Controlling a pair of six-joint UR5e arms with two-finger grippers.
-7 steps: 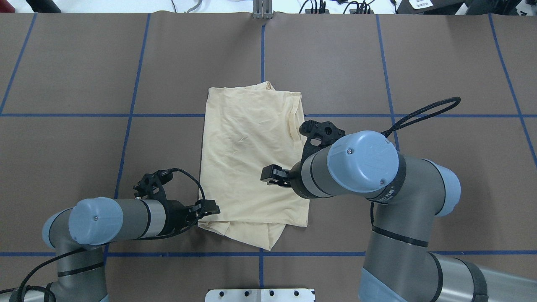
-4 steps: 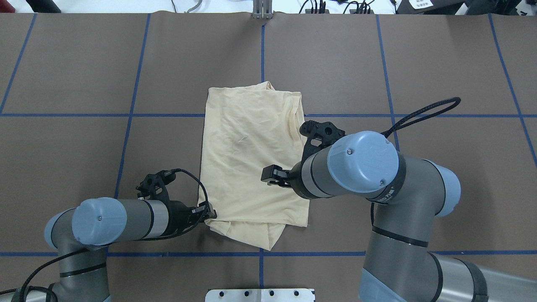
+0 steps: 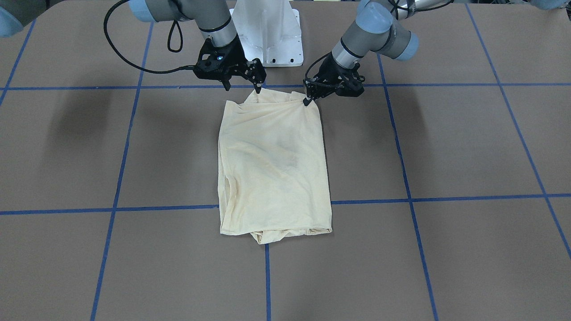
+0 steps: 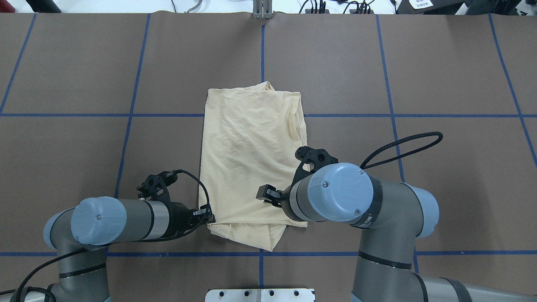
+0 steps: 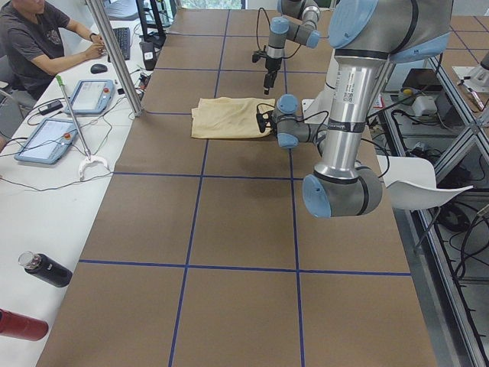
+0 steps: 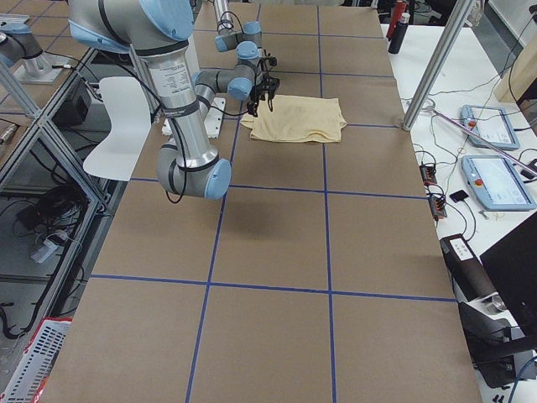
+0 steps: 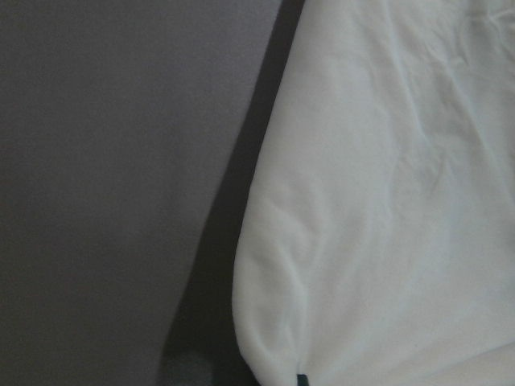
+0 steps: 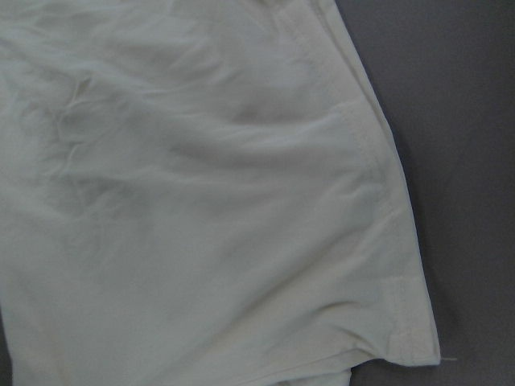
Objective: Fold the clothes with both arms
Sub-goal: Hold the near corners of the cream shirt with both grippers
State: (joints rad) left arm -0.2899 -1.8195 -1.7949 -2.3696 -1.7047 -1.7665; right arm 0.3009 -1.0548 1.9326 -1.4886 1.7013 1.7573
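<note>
Left hand low at near left corner of T-shirt — fingers pressed together, pinching that corner, creases running toward it. Right hand over same near edge, toward its right part, fingers spread, gripping nothing; fingertips well above cloth. T-shirt pale cream, folded into broad rectangle, flat on brown counter — stretches away from robot across blue tape line; far end uneven, one layer poking out
</note>
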